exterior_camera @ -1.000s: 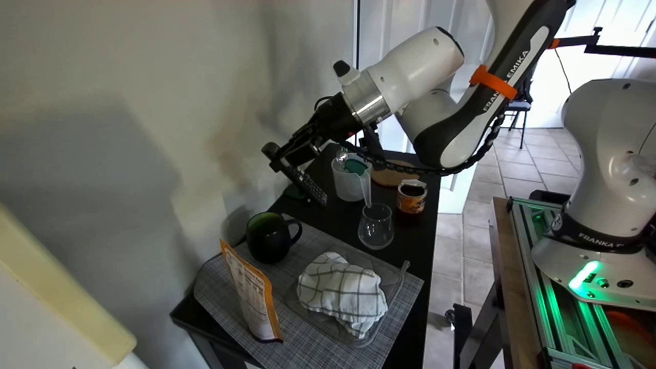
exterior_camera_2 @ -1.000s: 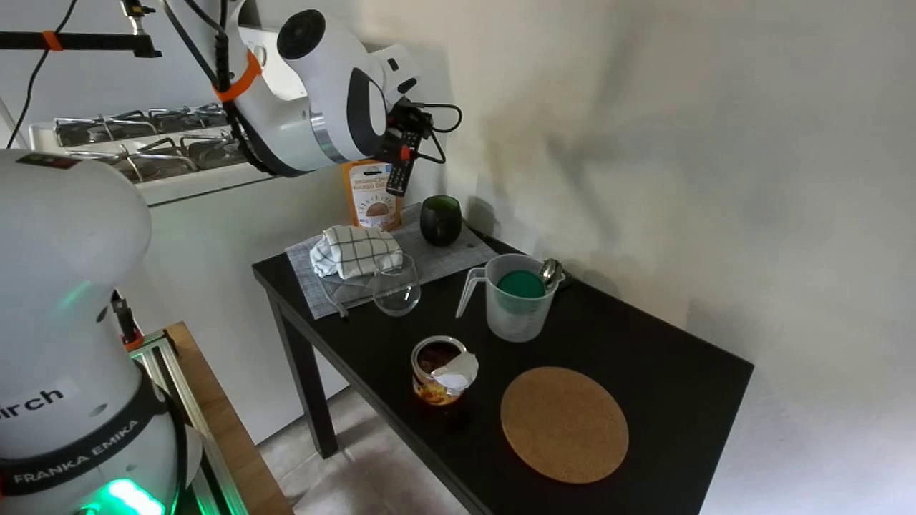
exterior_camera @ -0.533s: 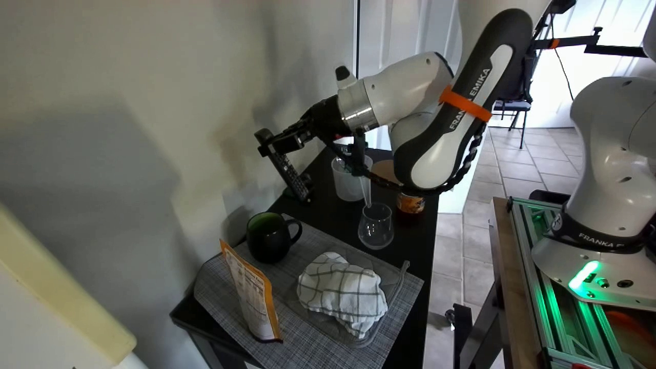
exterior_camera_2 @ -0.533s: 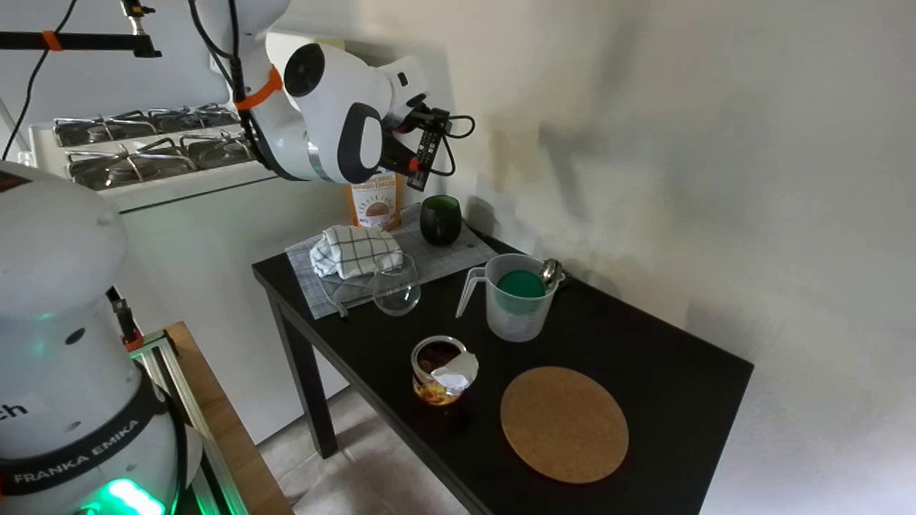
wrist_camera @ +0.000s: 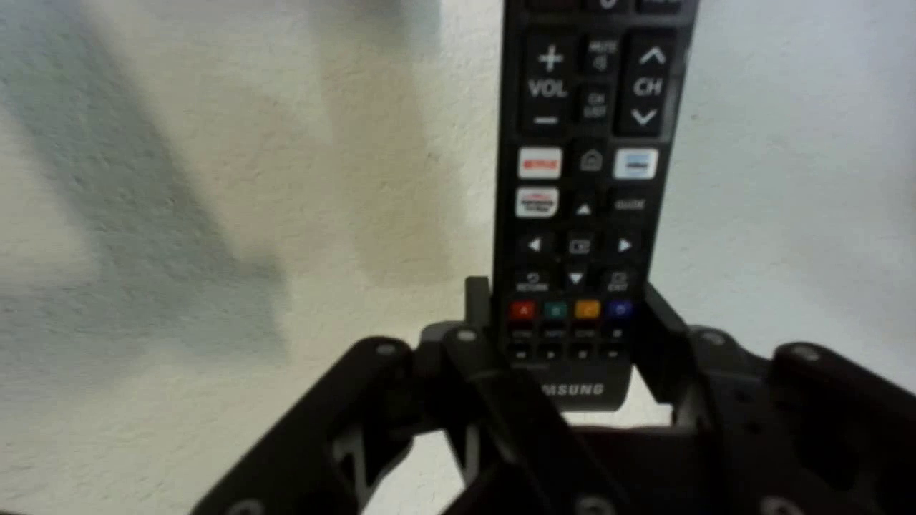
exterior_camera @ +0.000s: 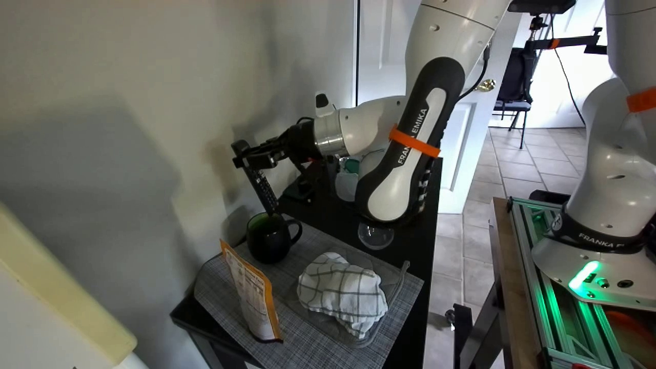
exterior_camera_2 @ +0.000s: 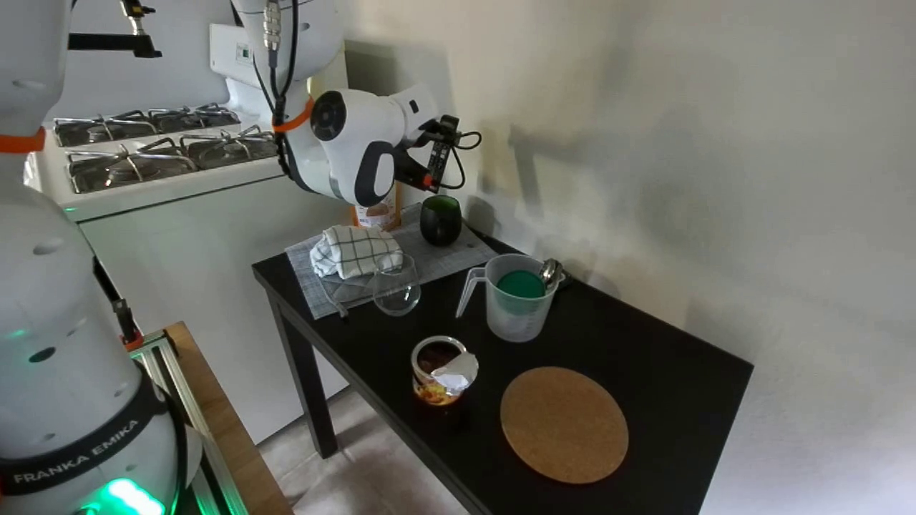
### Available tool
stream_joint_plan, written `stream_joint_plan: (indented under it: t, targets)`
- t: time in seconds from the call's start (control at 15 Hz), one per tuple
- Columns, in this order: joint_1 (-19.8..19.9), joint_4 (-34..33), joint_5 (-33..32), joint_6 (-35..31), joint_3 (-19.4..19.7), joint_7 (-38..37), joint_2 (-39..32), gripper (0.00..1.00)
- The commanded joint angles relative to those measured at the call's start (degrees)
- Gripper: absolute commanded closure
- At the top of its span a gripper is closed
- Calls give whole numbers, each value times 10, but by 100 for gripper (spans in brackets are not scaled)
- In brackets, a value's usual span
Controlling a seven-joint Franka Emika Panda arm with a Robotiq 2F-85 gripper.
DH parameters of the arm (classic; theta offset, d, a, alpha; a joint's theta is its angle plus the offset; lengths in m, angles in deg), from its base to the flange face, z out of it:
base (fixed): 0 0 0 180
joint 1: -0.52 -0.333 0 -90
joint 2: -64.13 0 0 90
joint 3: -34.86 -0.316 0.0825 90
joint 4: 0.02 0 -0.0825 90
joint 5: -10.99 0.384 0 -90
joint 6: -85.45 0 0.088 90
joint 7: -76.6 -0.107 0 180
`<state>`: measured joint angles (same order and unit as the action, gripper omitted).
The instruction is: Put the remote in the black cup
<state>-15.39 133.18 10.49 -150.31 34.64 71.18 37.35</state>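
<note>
While the black, two-fingered hand [wrist_camera: 569, 322] is clamped across the lettered end of the slim, black, bar-shaped remote [wrist_camera: 583, 179], the rest slants down beyond its grip, with the free end near the mouth of the squat, glossy black mug [exterior_camera: 269, 243] standing on the grey woven mat [exterior_camera: 218, 289] over the flat black surface [exterior_camera_2: 680, 400].

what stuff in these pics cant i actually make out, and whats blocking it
The remote: far end cut off by the wrist view's top edge; its smallest lettering is blurred there.
Bottom inside the black cup: hidden by its own wall in both exterior views.
The pouch: upper part behind the arm in an exterior view.
Anything under the checked cloth: covered by it in both exterior views.
</note>
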Motion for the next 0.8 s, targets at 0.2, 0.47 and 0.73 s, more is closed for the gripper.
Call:
stream_joint_plan:
  t: [0.2,0.47,0.73]
  targets:
    - [29,-72,14,-16,-41,45,-73,77]
    - [28,-106,18,-22,-43,58,-112,77]
    - [26,-123,20,-16,-43,66,-137,77]
